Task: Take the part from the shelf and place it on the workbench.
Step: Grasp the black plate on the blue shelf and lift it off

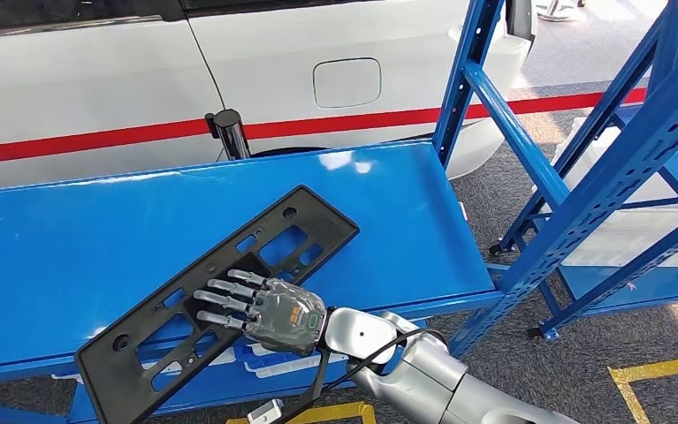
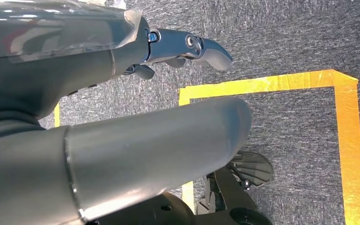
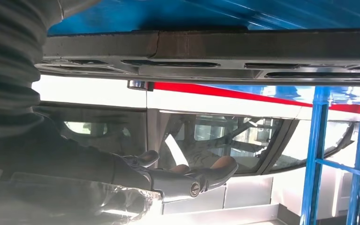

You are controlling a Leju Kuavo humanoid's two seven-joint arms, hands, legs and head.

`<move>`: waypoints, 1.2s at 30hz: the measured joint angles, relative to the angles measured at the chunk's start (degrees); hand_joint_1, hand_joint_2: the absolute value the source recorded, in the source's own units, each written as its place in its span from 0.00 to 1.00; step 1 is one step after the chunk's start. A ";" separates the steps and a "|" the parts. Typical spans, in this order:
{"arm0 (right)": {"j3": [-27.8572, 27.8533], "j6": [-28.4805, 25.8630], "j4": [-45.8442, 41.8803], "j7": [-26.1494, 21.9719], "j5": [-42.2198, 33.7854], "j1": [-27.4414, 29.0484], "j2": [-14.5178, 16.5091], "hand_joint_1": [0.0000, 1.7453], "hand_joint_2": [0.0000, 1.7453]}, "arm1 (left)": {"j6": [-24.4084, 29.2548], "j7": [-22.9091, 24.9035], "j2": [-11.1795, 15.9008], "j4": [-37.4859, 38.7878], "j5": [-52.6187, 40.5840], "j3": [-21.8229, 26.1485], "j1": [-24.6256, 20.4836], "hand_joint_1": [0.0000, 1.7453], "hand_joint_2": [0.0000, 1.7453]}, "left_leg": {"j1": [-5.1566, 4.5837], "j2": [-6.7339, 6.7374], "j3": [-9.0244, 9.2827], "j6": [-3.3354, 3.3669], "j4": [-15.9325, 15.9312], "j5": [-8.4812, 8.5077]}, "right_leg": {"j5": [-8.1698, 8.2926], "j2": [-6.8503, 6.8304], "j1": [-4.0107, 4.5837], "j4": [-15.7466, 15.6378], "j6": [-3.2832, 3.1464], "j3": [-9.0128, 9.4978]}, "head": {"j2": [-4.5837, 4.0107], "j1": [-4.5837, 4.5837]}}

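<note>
The part, a long black plastic frame with cut-outs (image 1: 304, 231), lies flat and slanted on the blue workbench top (image 1: 79, 238). Its near end juts past the front edge. My right hand (image 1: 260, 311) is spread over the near half of the frame, fingers straight and apart. In the right wrist view a gap shows between the fingers (image 3: 189, 180) and the frame's edge (image 3: 206, 50), so nothing is gripped. My left hand (image 2: 159, 136) hangs over the carpet with its fingers (image 2: 203, 48) extended and holding nothing.
A white car behind a red barrier belt stands right behind the bench, with a black post (image 1: 229, 132) at the back edge. Blue rack uprights (image 1: 605, 190) rise on the right. White bins (image 1: 269, 364) sit under the bench. Yellow tape (image 1: 662, 369) marks the grey carpet.
</note>
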 joint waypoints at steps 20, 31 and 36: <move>0.11 0.98 0.65 3.01 4.77 -0.09 1.95 0.00 1.00 | 0.00 0.27 -0.17 0.00 -0.87 0.55 -0.01 0.00 0.00 | 0.01 0.00 -0.01 0.00 0.00 0.00 | 0.00 0.00 0.00 0.00 0.00 0.00 | 0.00 -0.01; 0.11 1.30 1.81 3.80 4.85 -0.13 4.21 0.00 1.00 | 0.02 0.66 -0.34 0.00 -1.39 0.55 -0.01 0.00 0.00 | 0.00 0.00 -0.01 0.00 0.00 0.00 | 0.00 0.00 0.00 0.00 0.00 0.00 | 0.00 -0.01; 0.12 1.78 2.29 3.98 4.85 -0.27 5.03 0.00 1.00 | -0.20 0.67 -0.35 0.00 -1.75 0.55 -0.01 0.00 0.00 | 0.01 0.00 -0.01 0.00 0.00 0.00 | 0.00 0.00 0.00 0.00 0.00 0.00 | 0.00 0.00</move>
